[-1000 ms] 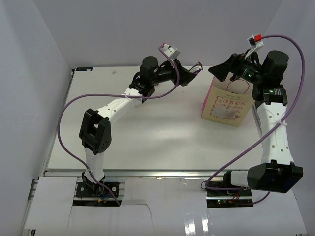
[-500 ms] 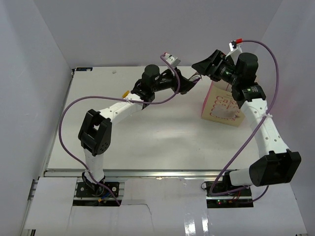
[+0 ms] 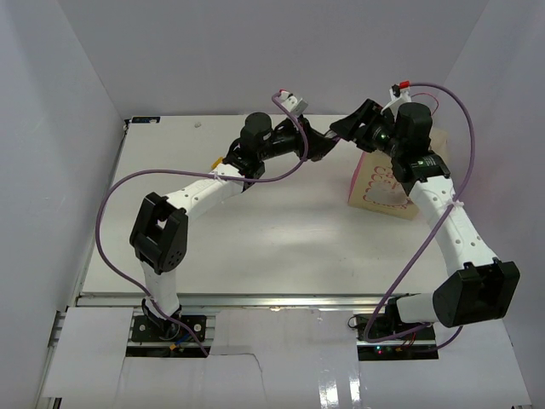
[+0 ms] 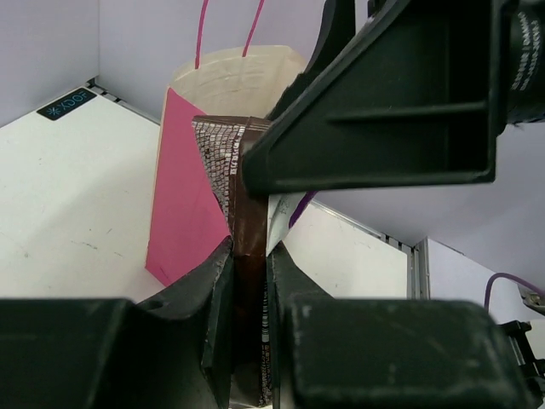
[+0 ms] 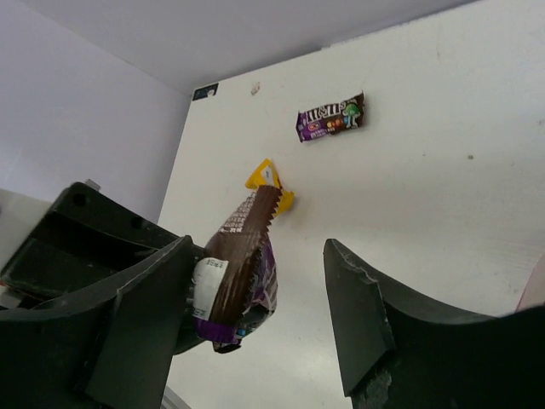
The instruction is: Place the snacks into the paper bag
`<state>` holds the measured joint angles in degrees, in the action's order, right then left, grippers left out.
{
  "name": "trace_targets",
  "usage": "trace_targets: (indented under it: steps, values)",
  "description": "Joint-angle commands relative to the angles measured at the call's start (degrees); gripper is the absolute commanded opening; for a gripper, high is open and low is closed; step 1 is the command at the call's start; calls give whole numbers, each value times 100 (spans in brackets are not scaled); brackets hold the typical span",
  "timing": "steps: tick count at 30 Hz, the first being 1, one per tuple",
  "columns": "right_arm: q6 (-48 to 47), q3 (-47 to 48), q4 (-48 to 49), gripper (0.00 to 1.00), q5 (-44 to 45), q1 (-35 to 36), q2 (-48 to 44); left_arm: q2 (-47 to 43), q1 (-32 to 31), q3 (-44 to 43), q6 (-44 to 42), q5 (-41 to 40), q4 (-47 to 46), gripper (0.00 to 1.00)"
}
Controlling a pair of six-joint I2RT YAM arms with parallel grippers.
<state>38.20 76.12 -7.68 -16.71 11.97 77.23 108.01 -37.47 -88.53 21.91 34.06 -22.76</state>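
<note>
My left gripper (image 4: 249, 251) is shut on a dark brown candy bar (image 4: 243, 196) and holds it in the air just left of the paper bag (image 3: 383, 183). The bag stands upright, its pink side (image 4: 183, 213) in the left wrist view. My right gripper (image 5: 255, 251) is open and its fingers (image 5: 375, 324) straddle the free end of the same bar (image 5: 243, 256). In the top view the two grippers meet, left (image 3: 328, 141) and right (image 3: 349, 128). A yellow packet (image 5: 268, 181) and a purple-brown candy packet (image 5: 330, 115) lie on the table. The dark-blue bag is out of view.
The white table (image 3: 281, 230) is walled in by white panels at the back and both sides. The yellow packet (image 3: 218, 160) lies beside the left arm's forearm. Purple cables loop above both arms. A black label (image 5: 204, 89) marks the far table corner.
My right gripper swung left from above the paper bag to the left gripper and now straddles the candy bar. The left gripper barely moved, still holding the bar.
</note>
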Motion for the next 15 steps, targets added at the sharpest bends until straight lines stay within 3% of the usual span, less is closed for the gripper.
trace_targets:
  steps: [1,4,7,8,10,11,15]
  values:
    - [4,-193,56,68,115,86,-208,-386,-14,-85,15,12,-237,19]
    - [74,-281,135,58,-51,104,-226,-368,-23,-85,15,21,-246,20]
    - [65,-308,214,35,-148,122,-235,-368,-23,-94,24,21,-255,20]
    - [48,-291,223,22,-148,122,-226,-368,-14,-94,41,21,-255,26]
    - [-31,-221,258,10,-166,122,-226,-377,-23,-94,59,-22,-255,38]
    - [-49,-203,276,8,-218,113,-226,-412,-23,-68,94,-57,-264,55]
    - [-460,8,469,8,-447,78,-279,-675,-6,125,147,-391,-290,87]
